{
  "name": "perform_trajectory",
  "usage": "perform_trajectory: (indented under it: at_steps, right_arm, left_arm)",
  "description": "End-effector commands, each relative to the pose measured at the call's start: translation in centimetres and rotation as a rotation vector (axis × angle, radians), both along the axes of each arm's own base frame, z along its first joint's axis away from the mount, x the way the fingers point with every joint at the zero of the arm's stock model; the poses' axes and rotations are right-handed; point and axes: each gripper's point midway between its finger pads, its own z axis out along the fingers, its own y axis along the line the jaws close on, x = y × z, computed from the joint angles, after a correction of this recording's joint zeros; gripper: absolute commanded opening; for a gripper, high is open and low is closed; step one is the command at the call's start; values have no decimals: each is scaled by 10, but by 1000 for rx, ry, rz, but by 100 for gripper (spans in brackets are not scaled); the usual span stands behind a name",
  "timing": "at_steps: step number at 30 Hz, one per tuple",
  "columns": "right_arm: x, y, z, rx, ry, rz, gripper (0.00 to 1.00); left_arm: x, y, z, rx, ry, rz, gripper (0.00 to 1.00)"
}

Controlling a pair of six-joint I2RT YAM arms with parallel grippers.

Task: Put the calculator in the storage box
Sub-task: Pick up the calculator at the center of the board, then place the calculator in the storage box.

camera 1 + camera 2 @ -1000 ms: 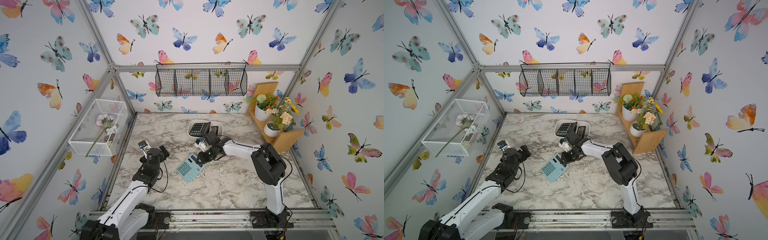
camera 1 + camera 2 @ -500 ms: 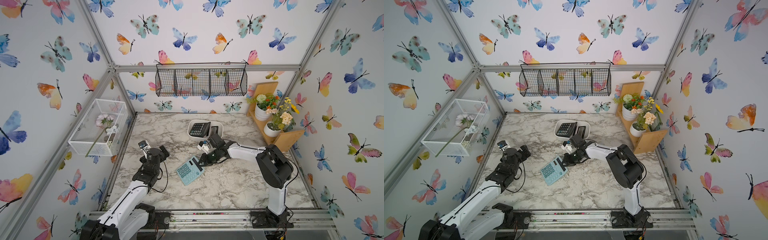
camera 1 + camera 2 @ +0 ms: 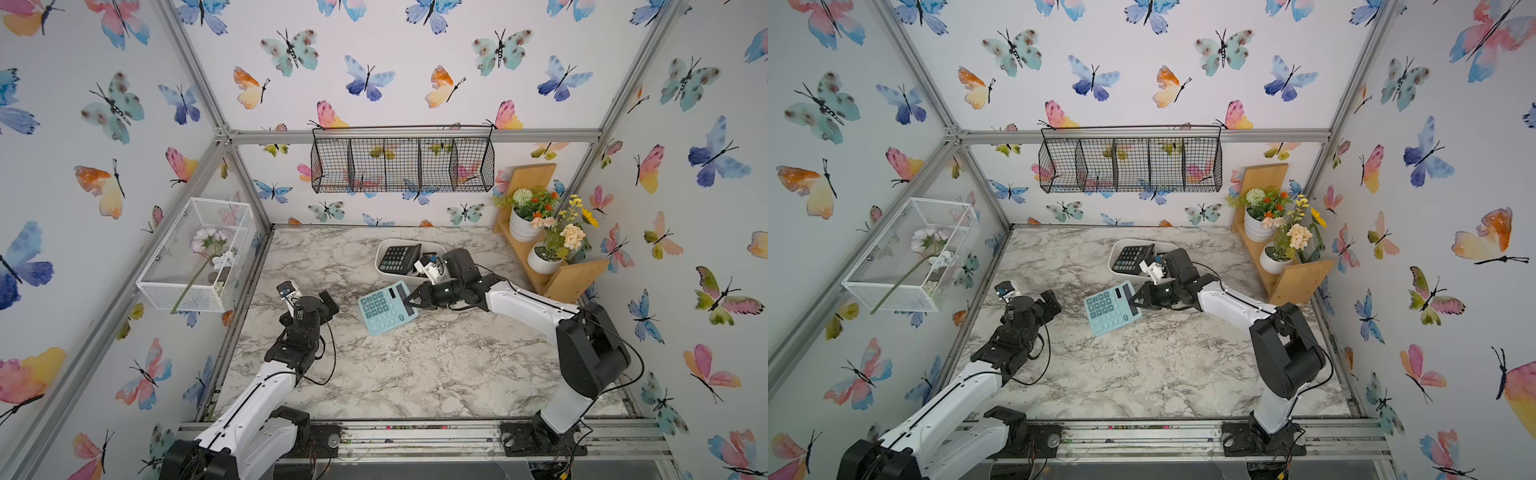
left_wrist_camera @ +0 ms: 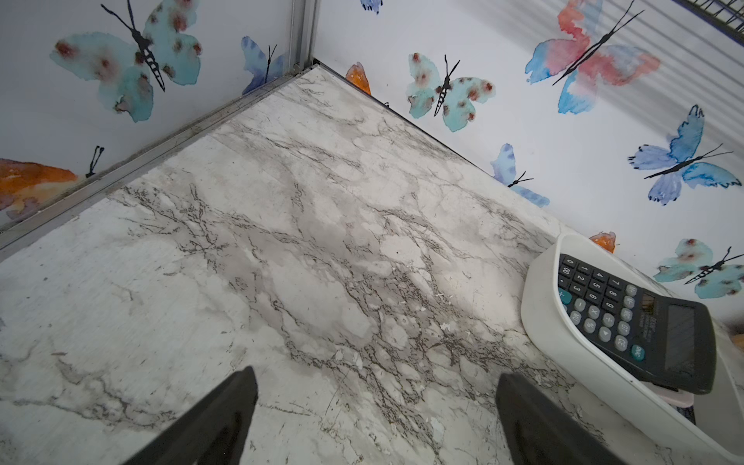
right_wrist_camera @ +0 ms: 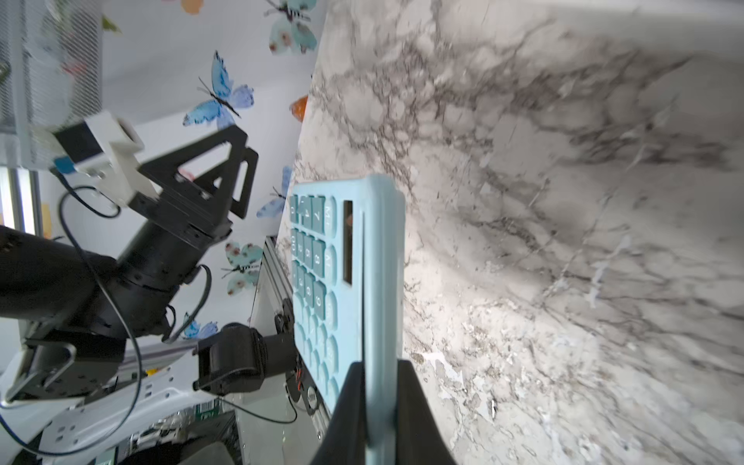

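A light blue calculator is held up in the air over the marble table's middle, in front of the storage box. My right gripper is shut on the edge at its display end, which looks tilted up. The storage box is a shallow white tub with a black calculator leaning inside. To the left, my left gripper is open and empty above bare marble.
A black wire basket hangs on the back wall. On the left wall is a white mesh box with a flower. A wooden shelf with flower pots stands at the back right, close behind my right arm.
My right gripper has shut on the blue calculator's display end. The calculator has been lifted up. My left arm has not moved.
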Motion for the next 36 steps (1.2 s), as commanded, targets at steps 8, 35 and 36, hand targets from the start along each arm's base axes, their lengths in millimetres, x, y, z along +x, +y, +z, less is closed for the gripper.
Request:
perform_trajectory:
  at_steps: [8, 35, 36]
  right_arm:
    - [108, -59, 53, -68, -182, -438, 6]
    - [190, -49, 54, -104, -119, -636, 7]
    - [192, -42, 55, -110, -121, -629, 7]
  left_arm:
    - [-1, 2, 1, 14, 1, 12, 99]
    - [-1, 3, 4, 15, -6, 13, 99]
    - [-1, 3, 4, 15, -8, 15, 99]
